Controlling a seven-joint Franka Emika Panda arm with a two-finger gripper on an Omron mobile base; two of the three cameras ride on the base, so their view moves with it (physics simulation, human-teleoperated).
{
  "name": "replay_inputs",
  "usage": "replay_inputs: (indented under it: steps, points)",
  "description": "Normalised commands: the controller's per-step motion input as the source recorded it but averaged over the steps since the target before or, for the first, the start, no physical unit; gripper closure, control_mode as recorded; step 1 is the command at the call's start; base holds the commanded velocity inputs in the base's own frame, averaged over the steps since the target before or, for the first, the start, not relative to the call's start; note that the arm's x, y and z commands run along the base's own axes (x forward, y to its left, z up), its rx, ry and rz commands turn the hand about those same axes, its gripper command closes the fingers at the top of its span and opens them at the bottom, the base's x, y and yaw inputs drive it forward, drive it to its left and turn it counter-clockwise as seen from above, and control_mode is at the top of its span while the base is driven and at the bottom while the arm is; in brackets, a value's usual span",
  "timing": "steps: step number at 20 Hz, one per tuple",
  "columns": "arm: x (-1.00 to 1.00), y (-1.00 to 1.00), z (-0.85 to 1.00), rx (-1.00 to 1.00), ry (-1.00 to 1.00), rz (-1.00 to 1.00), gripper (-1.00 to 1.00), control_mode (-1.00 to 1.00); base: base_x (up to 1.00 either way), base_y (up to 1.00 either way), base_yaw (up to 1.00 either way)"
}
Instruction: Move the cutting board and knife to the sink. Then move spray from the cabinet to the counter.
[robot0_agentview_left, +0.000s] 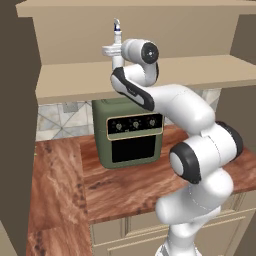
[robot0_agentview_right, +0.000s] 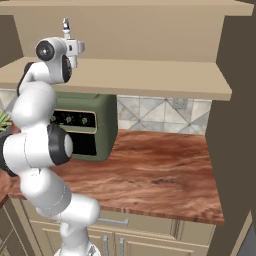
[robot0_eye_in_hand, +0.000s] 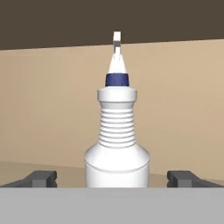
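Spray (robot0_eye_in_hand: 117, 144) stands upright on cabinet (robot0_agentview_left: 200, 70) shelf above counter (robot0_agentview_right: 150, 170), centred btwn wide-apart gripper (robot0_eye_in_hand: 113, 178) fingers (robot0_eye_in_hand: 40, 178), one tip each side w/ a gap, neither touching bottle, hand level w/ shelf.

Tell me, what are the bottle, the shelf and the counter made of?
The bottle looks like smooth white plastic: a ribbed neck, a blue collar, a soft sheen. The shelf looks like plain matte tan board, maybe painted wood, showing no grain. The counter looks like glossy red-brown wood, with swirly grain lines.
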Motion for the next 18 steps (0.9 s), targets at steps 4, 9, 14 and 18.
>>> replay_inputs:
  steps: [4, 9, 14, 18]
  points:
    - [0.11, 0.00, -0.05, 0.00, 0.00, 0.00, -1.00, -1.00, 0.00, 0.00, 0.00]
    - [0.18, 0.00, -0.08, 0.00, 0.01, 0.00, -1.00, -1.00, 0.00, 0.00, 0.00]
    - [0.19, 0.00, -0.10, 0.00, 0.01, 0.00, -1.00, -1.00, 0.00, 0.00, 0.00]
    - [0.18, 0.00, -0.15, 0.00, 0.02, 0.00, -1.00, -1.00, 0.00, 0.00, 0.00]
